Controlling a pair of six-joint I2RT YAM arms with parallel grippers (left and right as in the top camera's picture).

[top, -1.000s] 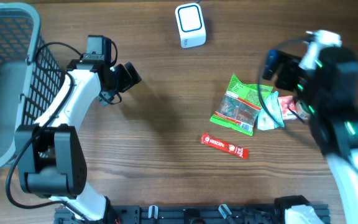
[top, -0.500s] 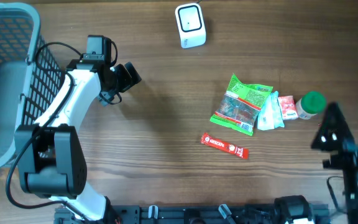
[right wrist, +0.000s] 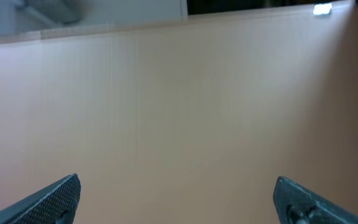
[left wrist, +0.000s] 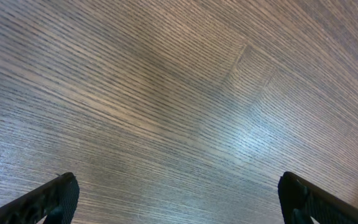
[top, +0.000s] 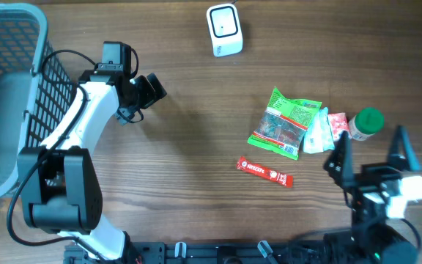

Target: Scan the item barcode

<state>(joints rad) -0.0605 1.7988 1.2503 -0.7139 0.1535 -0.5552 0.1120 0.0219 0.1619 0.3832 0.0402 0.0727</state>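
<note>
Several items lie right of centre on the wooden table: a green snack packet (top: 286, 121), a red stick sachet (top: 264, 172), a small red-and-white packet, a light-blue packet and a green-capped bottle (top: 365, 123). The white barcode scanner (top: 224, 29) stands at the far edge. My left gripper (top: 152, 88) hovers left of centre, open over bare wood (left wrist: 179, 99), with nothing between its fingers (left wrist: 51, 199). My right gripper (top: 371, 152) is at the near right, below the items, open and empty. Its wrist view shows only a plain beige surface (right wrist: 179, 112) between the fingertips (right wrist: 306, 199).
A blue-grey mesh basket (top: 20, 44) fills the far left of the table. A black rail (top: 218, 253) runs along the near edge. Bare wood lies between the left gripper and the items.
The right arm has swung from above the items at the far right down to the near right edge, uncovering the green-capped bottle. The left arm and the items have not moved.
</note>
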